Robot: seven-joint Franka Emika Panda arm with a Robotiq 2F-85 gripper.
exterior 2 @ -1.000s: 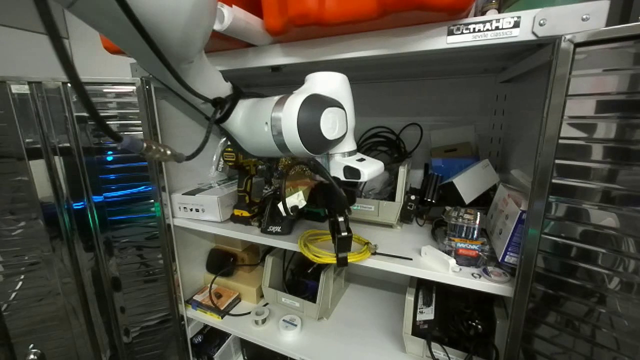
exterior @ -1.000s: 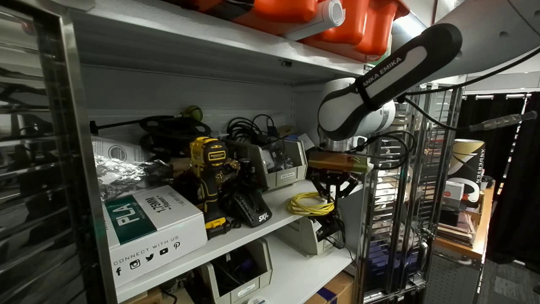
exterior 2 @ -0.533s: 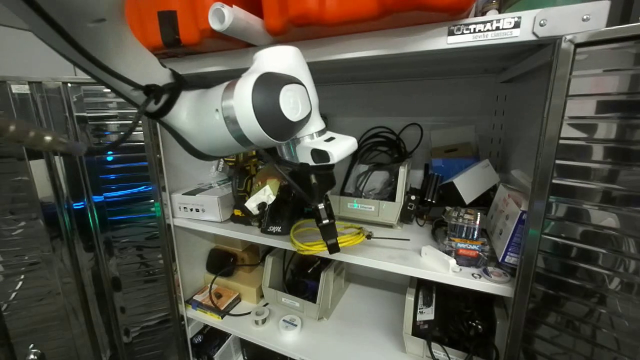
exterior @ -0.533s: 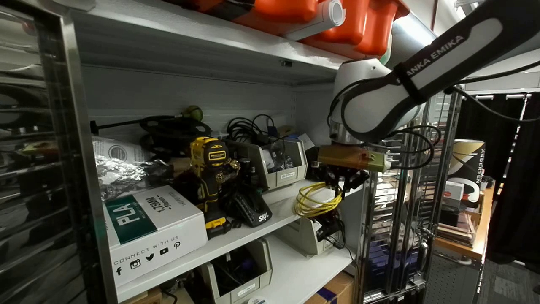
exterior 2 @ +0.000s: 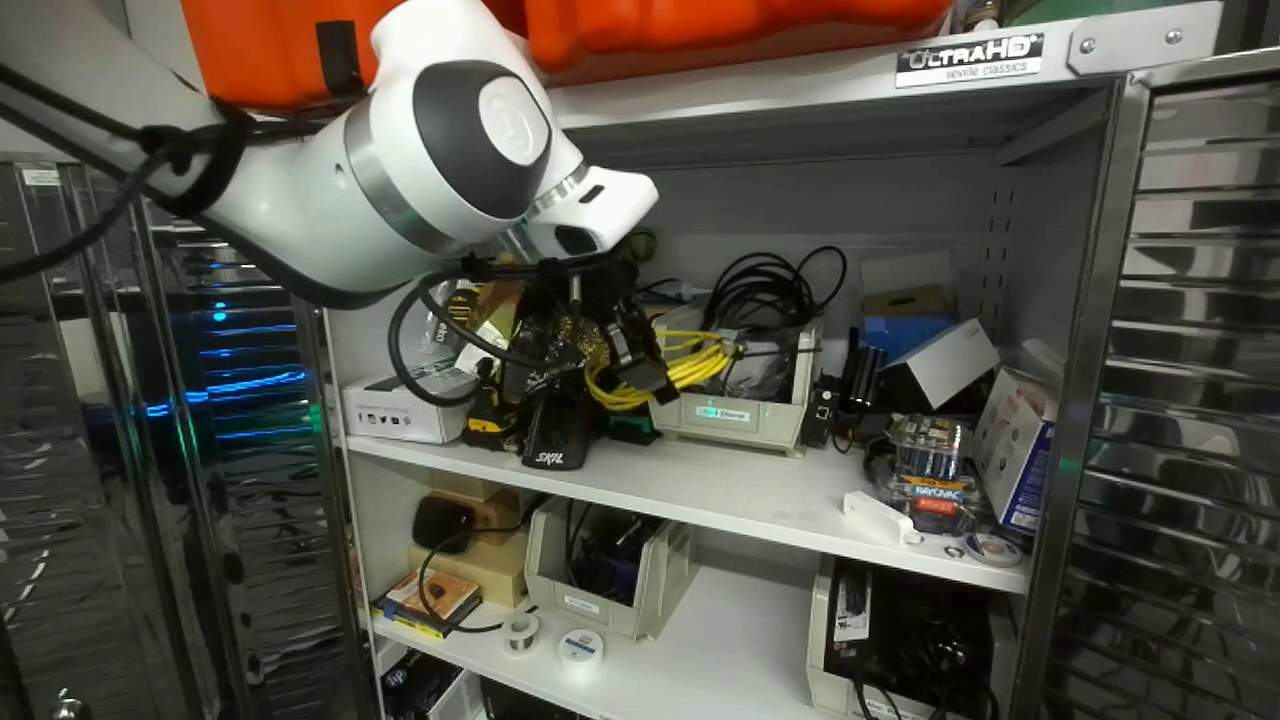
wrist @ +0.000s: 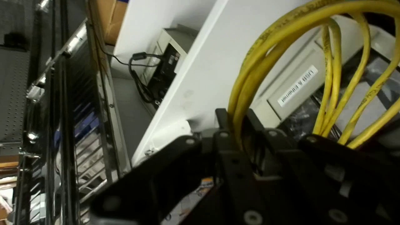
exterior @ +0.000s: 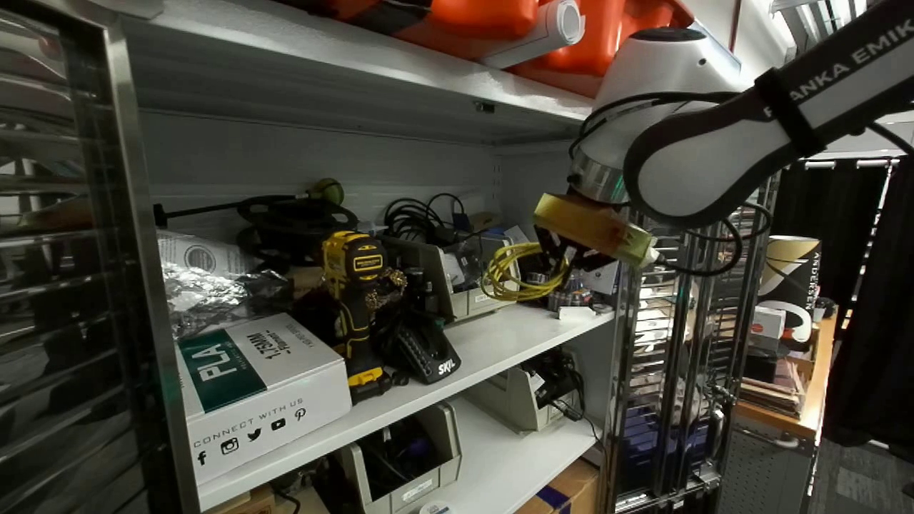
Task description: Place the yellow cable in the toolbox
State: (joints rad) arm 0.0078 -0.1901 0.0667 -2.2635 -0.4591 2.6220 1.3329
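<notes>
Blk 2-finger gripper (wrist: 238, 120), near-closed, edge-pinches coiled yellow cord (exterior 2: 698, 368), prob. for clean drop into pale-grey plastic bin (wrist: 289, 77), wrist-view 2 o'clock.

Yellow cable (exterior 2: 702, 367) held by the tilted tool (exterior 2: 655, 382), up off the shelf (exterior 2: 700, 485) — pale toolbox (exterior 2: 772, 427) partly behind

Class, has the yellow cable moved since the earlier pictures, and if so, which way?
Yes, upward. In an exterior view, the yellow cable earlier overlapped the front edge of the shelf; now it shows wholly above that edge.
</notes>
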